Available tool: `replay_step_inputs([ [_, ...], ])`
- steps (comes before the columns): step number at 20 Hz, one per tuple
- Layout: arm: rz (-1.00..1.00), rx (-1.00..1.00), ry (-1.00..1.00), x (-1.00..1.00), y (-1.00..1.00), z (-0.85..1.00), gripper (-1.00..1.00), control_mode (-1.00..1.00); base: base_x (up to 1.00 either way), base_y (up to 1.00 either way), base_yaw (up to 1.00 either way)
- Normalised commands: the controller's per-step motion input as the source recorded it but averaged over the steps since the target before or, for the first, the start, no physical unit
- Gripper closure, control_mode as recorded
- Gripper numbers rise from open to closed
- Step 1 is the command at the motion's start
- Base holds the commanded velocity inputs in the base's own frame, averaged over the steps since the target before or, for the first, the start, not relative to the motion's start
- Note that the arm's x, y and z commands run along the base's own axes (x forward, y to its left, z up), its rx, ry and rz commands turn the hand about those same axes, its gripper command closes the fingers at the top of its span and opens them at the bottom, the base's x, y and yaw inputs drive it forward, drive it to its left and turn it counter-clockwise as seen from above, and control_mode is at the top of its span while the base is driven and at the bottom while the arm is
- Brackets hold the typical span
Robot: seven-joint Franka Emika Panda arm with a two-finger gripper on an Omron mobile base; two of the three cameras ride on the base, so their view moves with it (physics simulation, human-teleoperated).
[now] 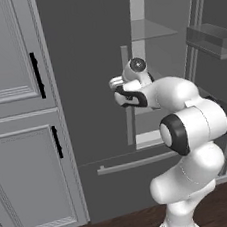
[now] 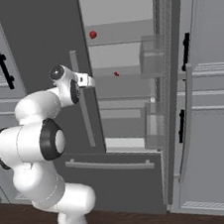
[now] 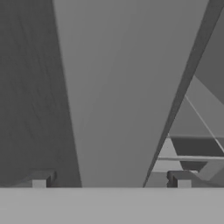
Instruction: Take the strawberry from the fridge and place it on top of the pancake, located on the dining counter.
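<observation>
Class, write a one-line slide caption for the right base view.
Fridge right door open, a strawberry on an upper shelf; the gripper hovers by the left door handle.

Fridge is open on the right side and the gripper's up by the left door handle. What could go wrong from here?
1. The gripper has its fingers wide on either side of the left door's bar handle; driving forward could ram it.
2. There are two red items inside: one on an upper shelf, a smaller one lower. Picking the wrong one is possible.
3. The open right door with its bins narrows the opening, so the arm may clip it.
</observation>
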Motion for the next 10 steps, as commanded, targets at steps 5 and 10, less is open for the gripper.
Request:
replay_step_inputs([
  [5,-0.01,-0.04,0.00,0.90,0.25,-0.69,1.00,-1.00,0.00,0.00,0.00],
  [10,0.02,-0.01,0.04,0.65,0.57,-0.64,1.00,-1.00,0.00,0.00,0.00],
])
